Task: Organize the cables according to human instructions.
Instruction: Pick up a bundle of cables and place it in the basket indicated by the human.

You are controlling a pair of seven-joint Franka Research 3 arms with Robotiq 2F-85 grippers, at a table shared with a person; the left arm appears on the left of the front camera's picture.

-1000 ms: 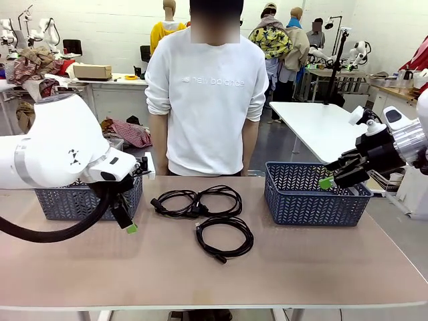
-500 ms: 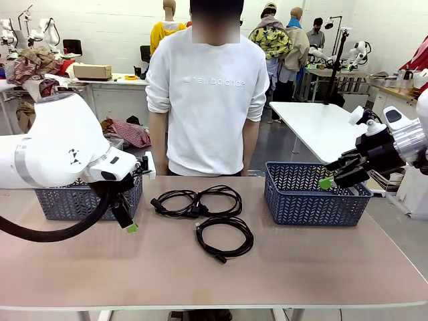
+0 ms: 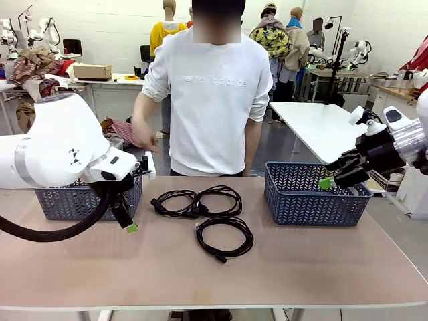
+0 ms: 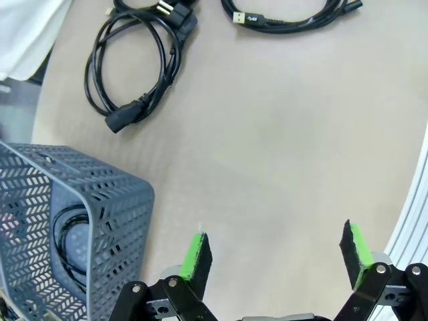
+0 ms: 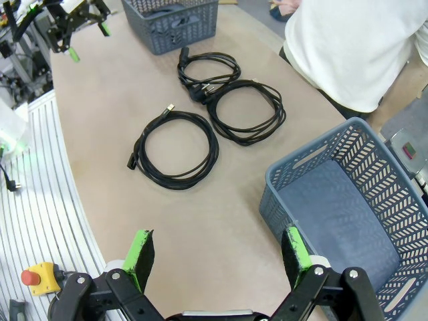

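Three black cables lie coiled mid-table: a left coil (image 3: 175,202), one touching it (image 3: 219,199), and a nearer coil (image 3: 225,237). They also show in the right wrist view as the far coil (image 5: 207,67), the middle coil (image 5: 246,112) and the near coil (image 5: 175,148). A further cable (image 4: 67,241) lies inside the left basket (image 4: 100,221). My left gripper (image 3: 127,221) hangs open above the table beside that basket, its green pads (image 4: 195,254) wide apart and nothing between them. My right gripper (image 3: 328,179) is open over the right basket (image 3: 314,194), holding nothing.
A person in a white sweatshirt stands at the far edge, one hand (image 3: 144,142) raised at waist height above the left basket (image 3: 87,198). The right basket's floor (image 5: 348,200) is bare. Open tabletop runs along the front edge. A red stop button (image 5: 33,275) sits below the table rail.
The person's arm on the picture's left has swung out from the side and the hand now hovers near the left basket. Both arms and the cables have stayed put.
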